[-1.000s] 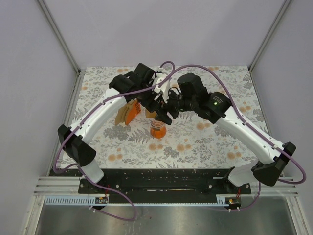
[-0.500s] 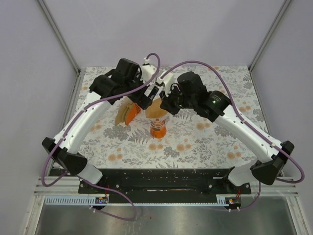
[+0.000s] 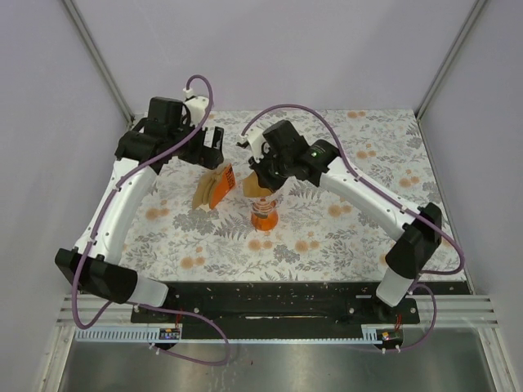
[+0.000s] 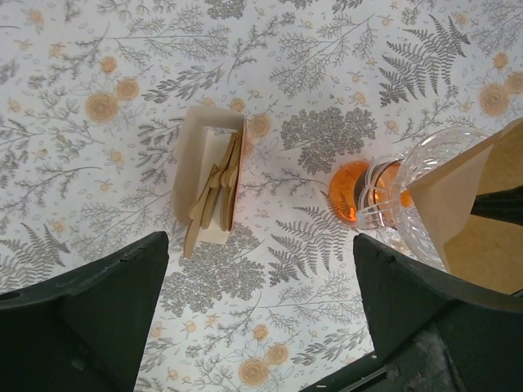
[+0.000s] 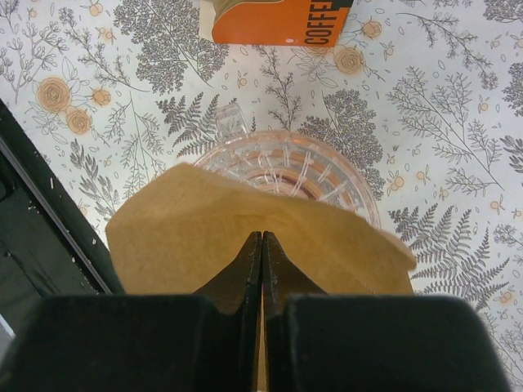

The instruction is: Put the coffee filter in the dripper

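Right gripper (image 5: pixel 261 238) pinched tight on coffee filter (image 5: pixel 188 237), held just over dripper (image 5: pixel 288 162). Filter hides dripper's near rim, contact unclear; base hidden in right wrist view. Left gripper (image 4: pixel 257 253) spread wide, holding nothing, above filter bundle (image 4: pixel 214 175).

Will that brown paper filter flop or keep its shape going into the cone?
Probably light and bendy: the filter is thin paper. Pinched by the right fingers, it holds its fan shape, so likely slightly stiff. The dripper stands on a narrow base and might tip.
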